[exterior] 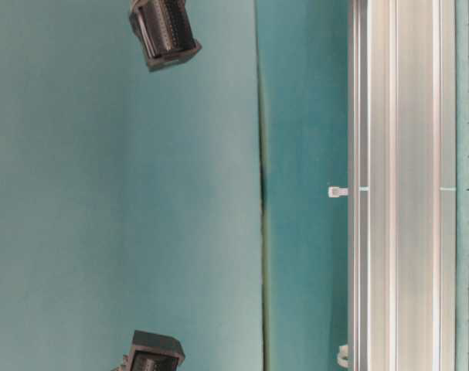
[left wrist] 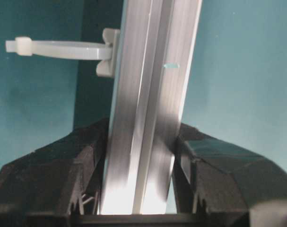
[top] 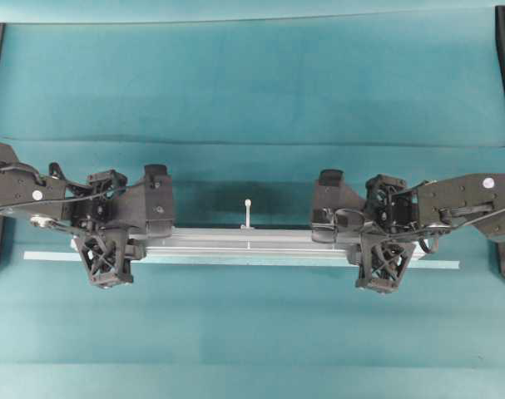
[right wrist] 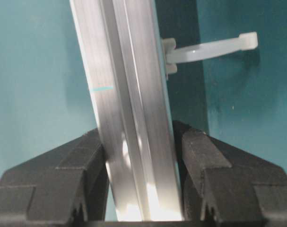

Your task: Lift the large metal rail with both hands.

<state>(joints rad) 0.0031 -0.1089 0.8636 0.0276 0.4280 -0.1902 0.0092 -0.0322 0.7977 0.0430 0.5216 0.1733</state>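
I see the large metal rail (top: 252, 243) stretched between my two grippers, its grooved silver length running straight out ahead of each pair of jaws in the wrist views. In the left wrist view the rail (left wrist: 143, 118) passes between the left gripper (left wrist: 138, 189), with a black finger (left wrist: 63, 184) pressed on one side face and its partner against the other, so the jaws are closed narrow around the bar. The right wrist view shows the same: the rail (right wrist: 129, 113) sits clamped in the right gripper (right wrist: 143, 189), a finger (right wrist: 214, 175) tight on its flank and the other finger on the opposite one. Ahead of both sets of jaws a white peg (left wrist: 63, 48) sticks out sideways from one edge of the rail. From overhead, the left gripper (top: 111, 249) grips near one end and the right gripper (top: 377, 249) near the other, with the peg (top: 248, 212) roughly midway between them. Just beyond the jaws on the near side, a thin pale teal strip (top: 52, 256) lies flat on the teal table cover (top: 252, 83), its ends reaching past both grippers. I cannot tell how far the rail stands off the cover.
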